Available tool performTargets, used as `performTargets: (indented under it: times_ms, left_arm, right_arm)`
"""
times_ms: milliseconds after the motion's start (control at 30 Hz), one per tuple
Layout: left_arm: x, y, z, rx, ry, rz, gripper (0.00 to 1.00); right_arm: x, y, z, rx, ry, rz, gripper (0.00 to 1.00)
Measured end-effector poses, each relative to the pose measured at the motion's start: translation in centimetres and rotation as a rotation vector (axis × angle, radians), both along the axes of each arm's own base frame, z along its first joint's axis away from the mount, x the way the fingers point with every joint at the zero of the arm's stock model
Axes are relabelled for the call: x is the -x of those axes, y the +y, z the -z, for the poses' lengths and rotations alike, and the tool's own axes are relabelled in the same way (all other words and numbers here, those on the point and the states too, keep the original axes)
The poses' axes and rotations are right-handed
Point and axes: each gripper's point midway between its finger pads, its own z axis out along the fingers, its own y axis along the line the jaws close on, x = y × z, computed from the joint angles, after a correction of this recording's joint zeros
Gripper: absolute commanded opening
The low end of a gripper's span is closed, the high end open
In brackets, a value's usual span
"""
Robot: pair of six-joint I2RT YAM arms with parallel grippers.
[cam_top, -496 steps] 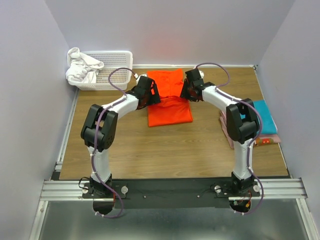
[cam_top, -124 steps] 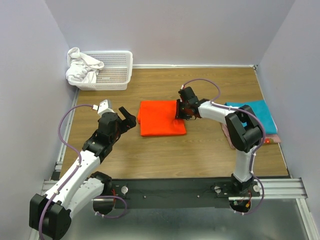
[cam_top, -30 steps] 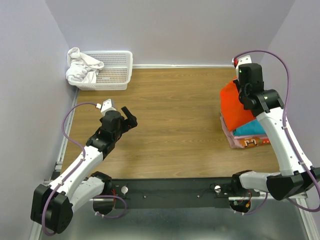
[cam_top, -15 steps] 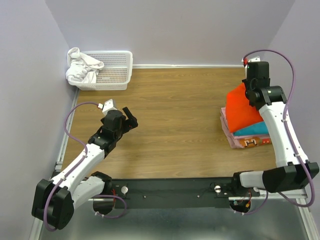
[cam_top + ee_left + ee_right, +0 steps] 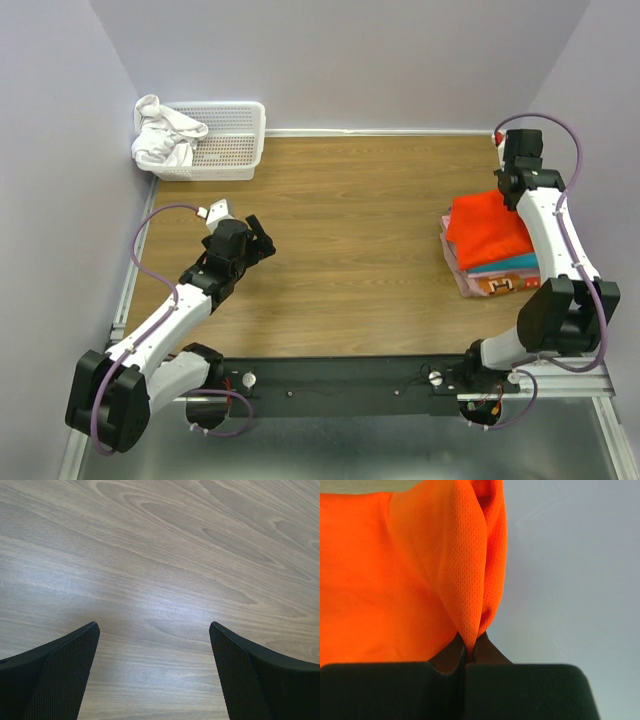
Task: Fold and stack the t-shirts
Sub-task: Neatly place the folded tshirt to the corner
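Observation:
The folded orange t-shirt (image 5: 488, 228) is coming down onto a stack at the table's right edge, over a teal one (image 5: 512, 265), a pink edge (image 5: 457, 271) and a patterned one (image 5: 508, 285). My right gripper (image 5: 510, 192) is shut on a pinched fold of the orange t-shirt (image 5: 470, 580) at its far right corner, close to the side wall. My left gripper (image 5: 154, 630) hangs open over bare wood at the left of the table (image 5: 262, 243), with nothing between its fingers (image 5: 65, 665).
A white basket (image 5: 222, 140) with crumpled white cloth (image 5: 162, 135) hanging over its left end stands at the back left corner. Purple-grey walls enclose the table on the left, back and right. Wooden tabletop (image 5: 350, 230) stretches between the arms.
My right gripper has carried the orange t-shirt rightward and is lowering it onto the stack. The left arm has moved out to the left side and risen a little.

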Motion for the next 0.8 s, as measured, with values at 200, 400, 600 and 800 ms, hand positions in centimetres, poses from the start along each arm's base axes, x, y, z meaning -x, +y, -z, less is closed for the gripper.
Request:
performTargets:
  times_ms: [200, 400, 600, 800]
  left_arm:
    - [0.0, 0.2, 0.2, -0.01, 0.005, -0.009, 0.98]
    - [-0.1, 0.4, 0.2, -0.017, 0.003, -0.02, 0.98]
    - [-0.1, 0.6, 0.2, -0.023, 0.0, -0.024, 0.98]
    - [-0.2, 0.7, 0.1, -0.027, -0.002, -0.031, 0.98]
  right_arm:
    - [-1.1, -2.5, 1.8, -0.003, 0.014, 0.035, 0.0]
    - [-1.8, -4.5, 3.4, -0.005, 0.032, 0.051, 0.0]
    - [-2.5, -5.7, 4.3, -0.019, 0.016, 0.068, 0.99]
    - [-2.9, -6.1, 4.2, -0.024, -0.014, 0.087, 1.0]
